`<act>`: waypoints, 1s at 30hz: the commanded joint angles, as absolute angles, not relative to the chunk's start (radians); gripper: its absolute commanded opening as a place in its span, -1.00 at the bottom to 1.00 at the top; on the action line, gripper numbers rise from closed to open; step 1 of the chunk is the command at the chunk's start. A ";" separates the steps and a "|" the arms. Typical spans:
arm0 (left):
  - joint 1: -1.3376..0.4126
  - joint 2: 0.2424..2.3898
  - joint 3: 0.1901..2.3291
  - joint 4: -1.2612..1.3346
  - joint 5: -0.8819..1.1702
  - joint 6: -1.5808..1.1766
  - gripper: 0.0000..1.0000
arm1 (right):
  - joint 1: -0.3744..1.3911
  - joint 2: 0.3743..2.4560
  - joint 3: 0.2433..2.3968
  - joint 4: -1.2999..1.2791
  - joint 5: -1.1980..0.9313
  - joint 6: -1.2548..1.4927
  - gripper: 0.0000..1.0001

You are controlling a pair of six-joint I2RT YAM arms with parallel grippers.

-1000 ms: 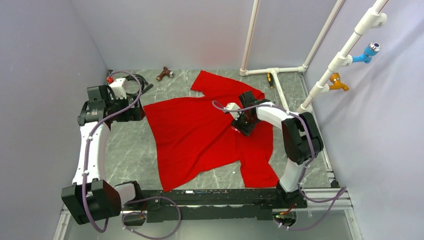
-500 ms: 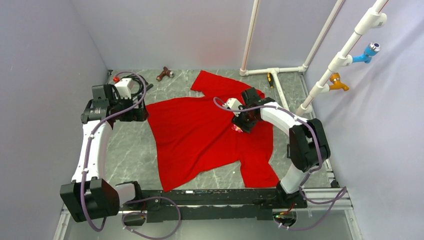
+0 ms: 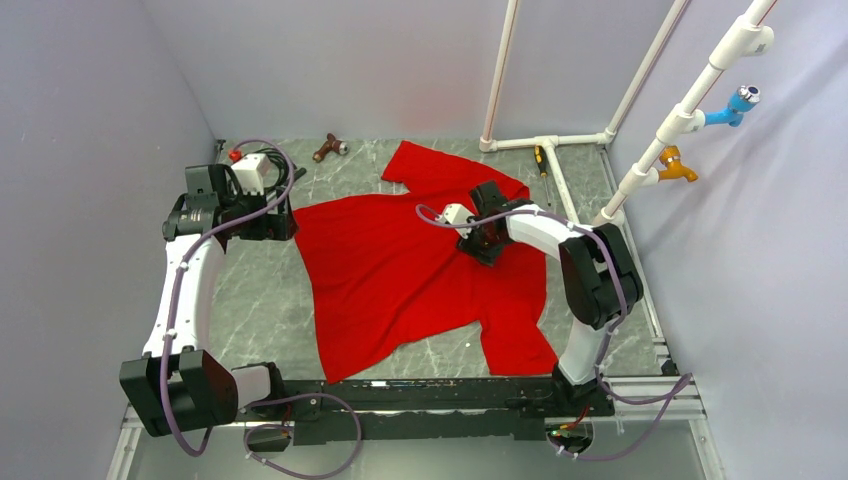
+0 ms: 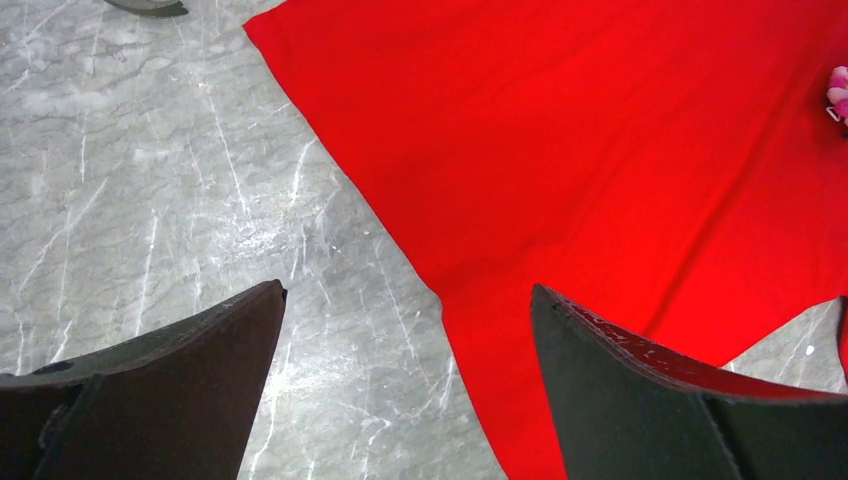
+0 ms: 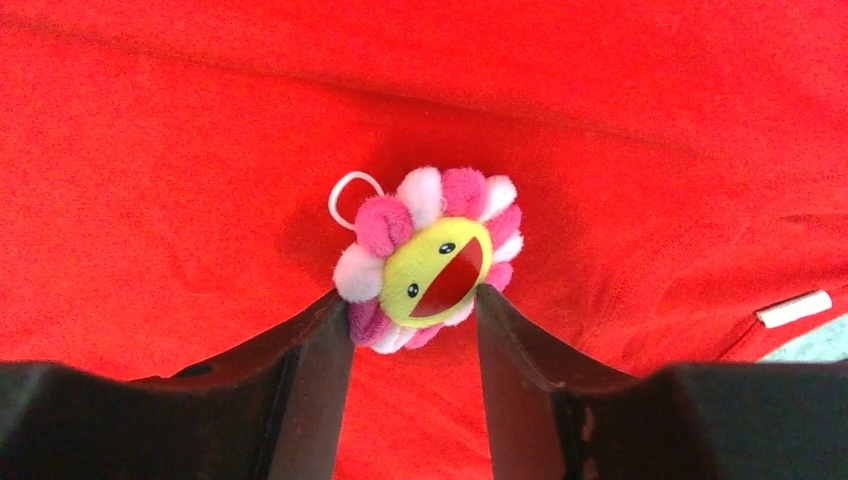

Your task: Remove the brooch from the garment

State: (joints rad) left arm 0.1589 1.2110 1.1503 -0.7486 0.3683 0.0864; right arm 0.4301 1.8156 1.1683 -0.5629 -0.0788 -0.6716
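The garment (image 3: 400, 270), a bright red T-shirt, lies spread flat on the marble table. The brooch (image 5: 430, 265), a small plush flower with pink and white petals and a yellow smiling centre, sits on the shirt near its collar. My right gripper (image 5: 412, 297) has its fingertips pressed against both sides of the brooch's lower petals. From the top view my right gripper (image 3: 484, 248) hides the brooch. My left gripper (image 4: 407, 290) hangs wide open over the shirt's left edge (image 4: 600, 150), holding nothing. The brooch (image 4: 838, 90) shows at that view's far right.
A white neck label (image 5: 793, 308) lies right of the brooch. A brown object (image 3: 328, 147) sits at the back left. A screwdriver (image 3: 540, 157) and white pipes (image 3: 560, 190) line the back right.
My right gripper has shifted slightly back and left on the shirt and now covers the brooch from above. My left arm has barely moved.
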 commanded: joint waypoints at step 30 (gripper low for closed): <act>0.100 1.212 1.160 -0.730 0.419 0.123 0.99 | 0.235 1.806 1.286 -0.737 -0.440 -0.643 -1.00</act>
